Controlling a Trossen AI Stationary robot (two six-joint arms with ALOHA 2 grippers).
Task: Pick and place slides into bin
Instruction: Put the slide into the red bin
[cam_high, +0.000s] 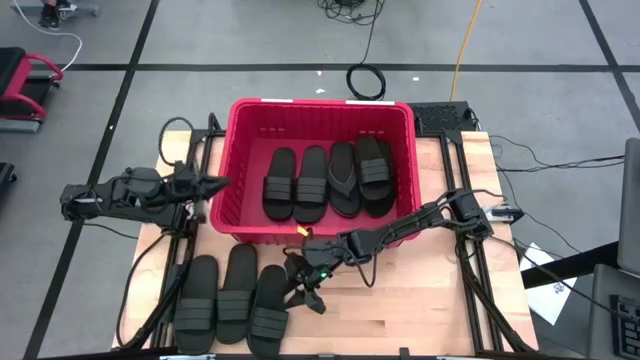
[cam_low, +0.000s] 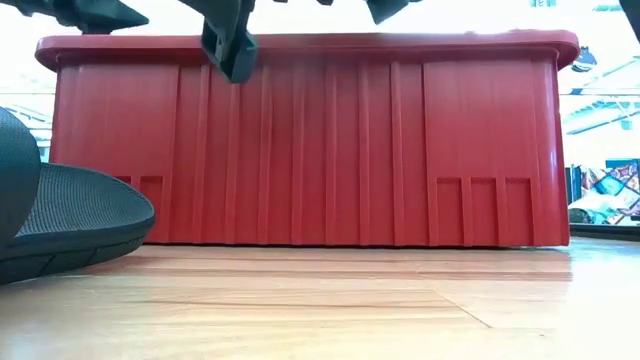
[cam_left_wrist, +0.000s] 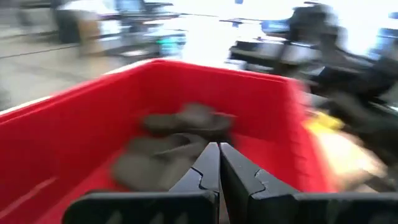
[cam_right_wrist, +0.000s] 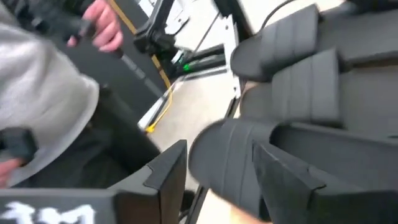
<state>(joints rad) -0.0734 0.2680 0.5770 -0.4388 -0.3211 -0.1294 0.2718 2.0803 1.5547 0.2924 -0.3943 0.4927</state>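
The red bin (cam_high: 240, 210) stands at the table's far middle. Several black slides (cam_high: 325, 180) lie flat on its floor. Three more black slides (cam_high: 237, 290) lie side by side on the table, near left of the bin. My right gripper (cam_high: 303, 288) is open to the right of the rightmost of them (cam_high: 270, 312). In the right wrist view (cam_right_wrist: 221, 152) that slide's ribbed, rounded part (cam_right_wrist: 227, 158) shows beyond its fingers. My left gripper (cam_high: 215, 183) is shut and empty at the bin's left rim, pointing into the bin (cam_left_wrist: 217, 158). My right gripper's open fingers (cam_right_wrist: 171, 165) are to the right of the rightmost slide, coming from the table's right side and slanting down. I cannot tell whether they touch it. The slide lies on the table.
The bin's near wall (cam_low: 300, 150) fills the low view, with a slide's end (cam_low: 70, 215) at its left. A person in a grey sleeve (cam_right_wrist: 43, 106) stands beyond the table. Bare wood (cam_high: 400, 300) lies near right of the bin.
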